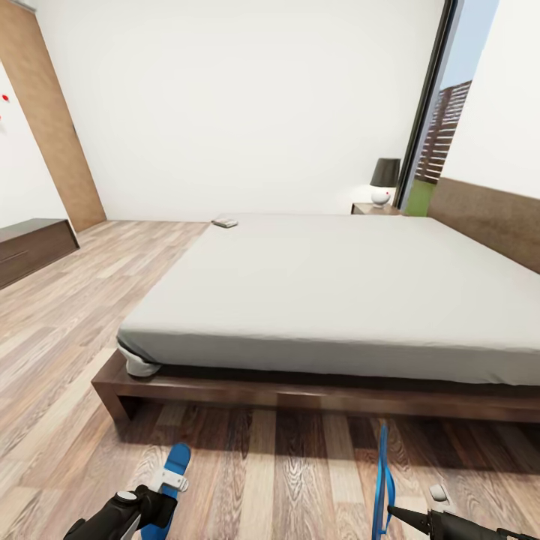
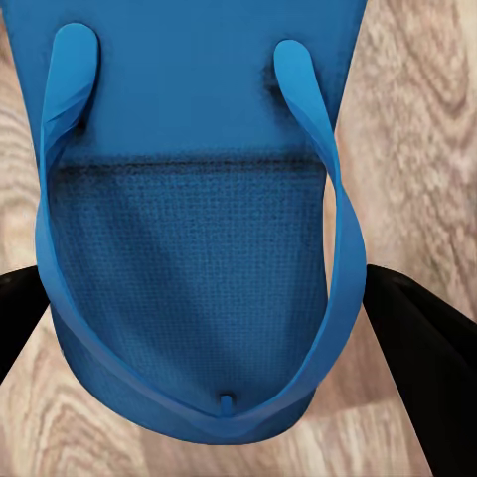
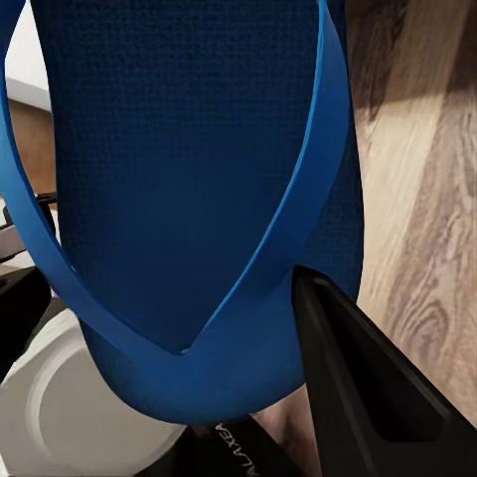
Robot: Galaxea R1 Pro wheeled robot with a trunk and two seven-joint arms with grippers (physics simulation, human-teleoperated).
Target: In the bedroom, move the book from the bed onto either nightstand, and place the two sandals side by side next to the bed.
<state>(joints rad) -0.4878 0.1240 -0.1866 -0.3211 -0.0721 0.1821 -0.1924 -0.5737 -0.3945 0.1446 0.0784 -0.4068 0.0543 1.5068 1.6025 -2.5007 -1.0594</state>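
Left hand (image 1: 154, 504), lower left of frame, grasping left sandal (image 1: 172, 472) by toe end. Right hand (image 1: 390, 514), lower right, gripping right sandal (image 1: 383, 480), held on edge. Both over floor (image 1: 262, 465) just before bed (image 1: 337, 285). Book (image 1: 225, 222) on far bed corner, upper centre; nightstand (image 1: 375, 209) beyond. Advice: level right sandal, lower both flat, soles parallel, close together, then release.
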